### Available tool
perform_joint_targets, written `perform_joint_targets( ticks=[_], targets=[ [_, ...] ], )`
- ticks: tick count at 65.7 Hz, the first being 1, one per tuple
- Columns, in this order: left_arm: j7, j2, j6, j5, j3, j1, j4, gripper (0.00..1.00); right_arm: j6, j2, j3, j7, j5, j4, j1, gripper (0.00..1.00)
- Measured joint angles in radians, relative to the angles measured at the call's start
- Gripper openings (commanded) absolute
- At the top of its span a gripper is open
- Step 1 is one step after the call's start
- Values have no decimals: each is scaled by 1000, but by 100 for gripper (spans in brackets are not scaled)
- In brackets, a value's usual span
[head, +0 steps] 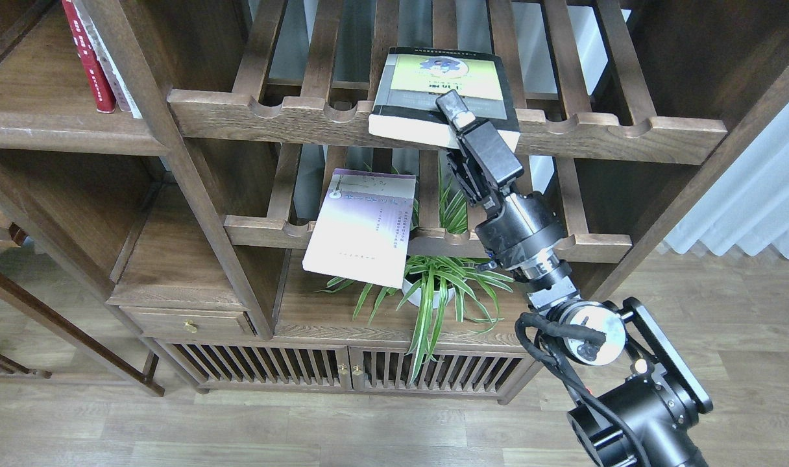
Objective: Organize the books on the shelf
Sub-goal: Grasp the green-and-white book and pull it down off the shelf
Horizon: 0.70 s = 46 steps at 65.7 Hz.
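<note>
The thick yellow-green and grey book (443,81) lies flat on the upper slatted rack (284,117), its page edge over the front rail. My right gripper (458,126) straddles that front edge, with one finger (453,105) on top of the cover, and is shut on the book. The thin lavender-white book (362,227) lies on the lower slatted rack and overhangs its rail. A red book (86,58) stands on the flat dark-brown shelf (50,126) at the upper left. My left gripper is out of view.
A pale book (119,74) stands beside the red one. A potted spider plant (440,285) sits under the racks, close to my right arm. A drawer (187,321) and slatted cabinet doors (342,370) are below. A curtain (758,201) hangs at the right.
</note>
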Motion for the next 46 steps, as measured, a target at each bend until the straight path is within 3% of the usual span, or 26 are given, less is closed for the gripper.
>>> perform_joint_targets(
  ticks=[2,7,9,46],
  targets=[
    [0,0,0,0,0,-1,1,98,1,0,0,0,1,0,-3,31],
    [0,0,0,0,0,-1,2,98,11,0,0,0,3,0,-15,7],
    [0,0,0,0,0,-1,2,98,19,0,0,0,4,0,-19,4],
    [-4,0,0,-3,0,-1,40,99,254,0,-6,0,17,38,-146,6]
  ],
)
